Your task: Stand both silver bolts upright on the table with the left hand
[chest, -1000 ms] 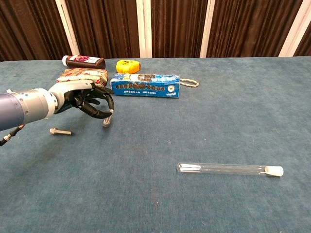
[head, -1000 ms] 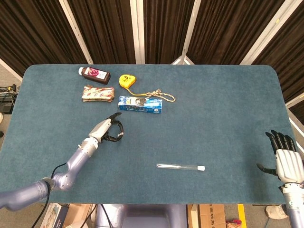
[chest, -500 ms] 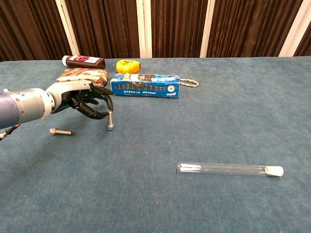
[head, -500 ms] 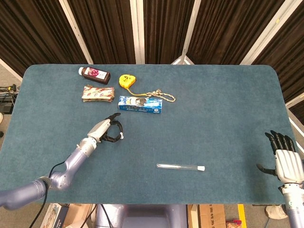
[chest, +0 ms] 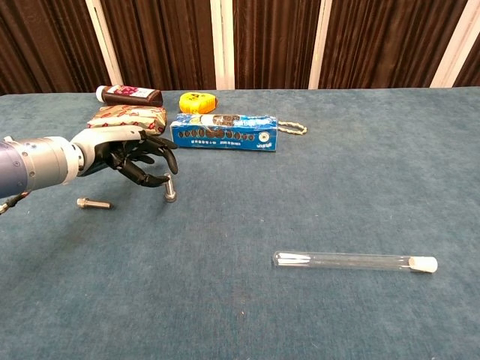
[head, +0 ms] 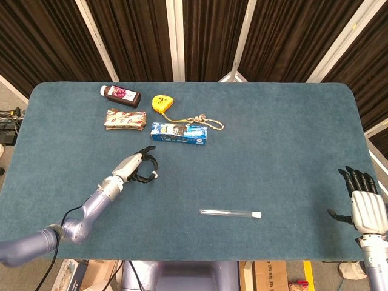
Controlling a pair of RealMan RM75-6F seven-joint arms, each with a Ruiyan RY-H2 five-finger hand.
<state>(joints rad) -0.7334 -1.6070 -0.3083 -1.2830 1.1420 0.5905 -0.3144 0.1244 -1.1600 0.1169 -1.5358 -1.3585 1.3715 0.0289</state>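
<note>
One silver bolt (chest: 170,189) stands upright on the blue table (chest: 315,187), head down, also visible as a small bright spot (head: 155,174) in the head view. My left hand (chest: 129,158) reaches in from the left, and its curled fingertips (chest: 159,181) pinch the bolt's upper end while the other fingers are spread above. The second silver bolt (chest: 93,202) lies flat on the cloth, to the left of and below that hand; my forearm hides it in the head view. My right hand (head: 365,205) hangs off the table's right front corner, fingers straight and empty.
A glass test tube (chest: 352,262) with a white cap lies front of centre. Behind the left hand lie a blue toothpaste box (chest: 223,133), a snack packet (chest: 126,116), a dark bottle (chest: 129,95), a yellow tape measure (chest: 197,102) and a knotted rope (head: 203,121).
The left hand has shifted the bolt slightly right and set it upright on the cloth. The lying bolt and the right hand have not moved.
</note>
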